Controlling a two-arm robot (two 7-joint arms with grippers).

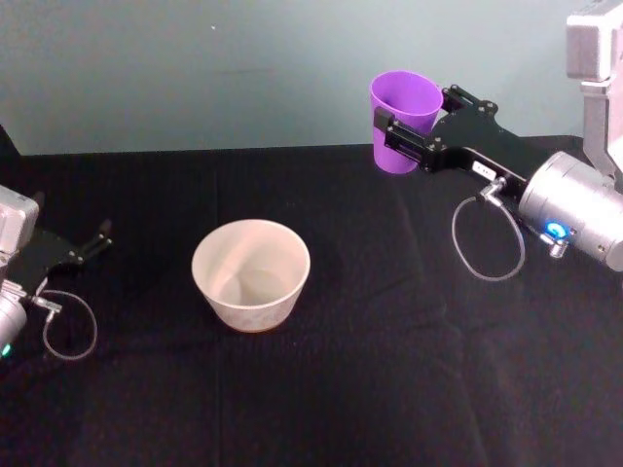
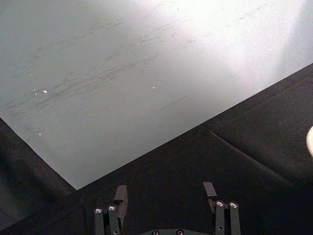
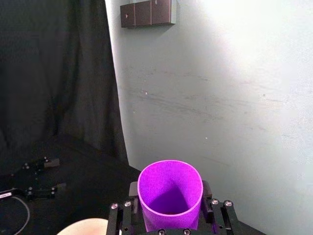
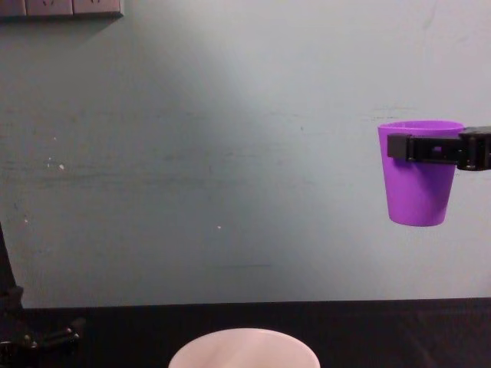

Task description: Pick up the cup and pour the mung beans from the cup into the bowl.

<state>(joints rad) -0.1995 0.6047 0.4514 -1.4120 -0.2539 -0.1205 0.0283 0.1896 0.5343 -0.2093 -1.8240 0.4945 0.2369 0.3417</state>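
The right gripper has the cup clamped between its fingers, just below the rim, and holds it high in the air on the far right, well above the black table. The cup stands upright, mouth up, and from the chest view it hangs against the pale wall, clear of the table. The right wrist view looks straight down into it: purple walls inside, a finger pressed to either side. The bowl sits on the table near the middle, to the left of the cup and nearer, well apart from it and open side up. Over on the left, the left gripper rests low by the table's left edge, away from the bowl, and its wrist view shows its fingers spread apart, with only black cloth between them.
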